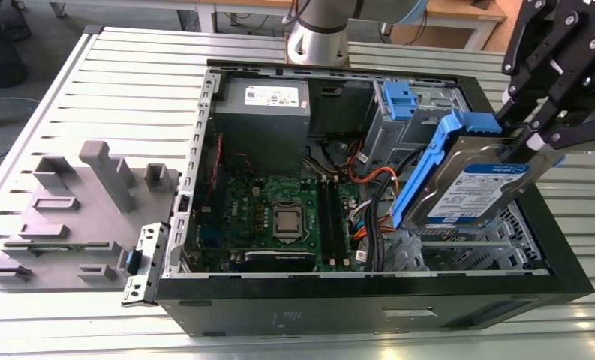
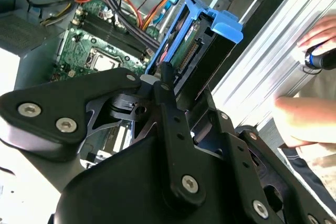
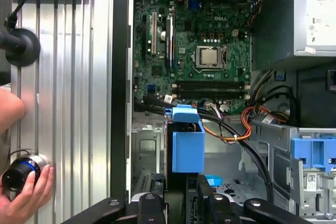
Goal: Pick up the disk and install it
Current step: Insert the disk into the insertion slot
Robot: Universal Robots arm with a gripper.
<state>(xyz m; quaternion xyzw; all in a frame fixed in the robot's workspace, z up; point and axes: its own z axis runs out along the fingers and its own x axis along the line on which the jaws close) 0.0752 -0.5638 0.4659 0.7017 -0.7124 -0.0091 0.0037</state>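
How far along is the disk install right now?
Done: the disk is picked up, clamped at its upper end in the gripper. In hand: it hangs tilted, label showing, over the open computer case, above the metal bay at the exterior view's right. Left: the disk is not yet seated in the bay and is not lying flat.

We log the disk point(image 1: 474, 184): a flat silver metal drive with a white-and-blue label facing up in the exterior view and blue plastic rails along its sides. It is lifted clear and steeply tilted, clamped at its raised end by the gripper point(image 1: 530, 144). It hangs over the open computer case point(image 1: 377, 304), toward the exterior view's right. Both wrist views show it edge-on.
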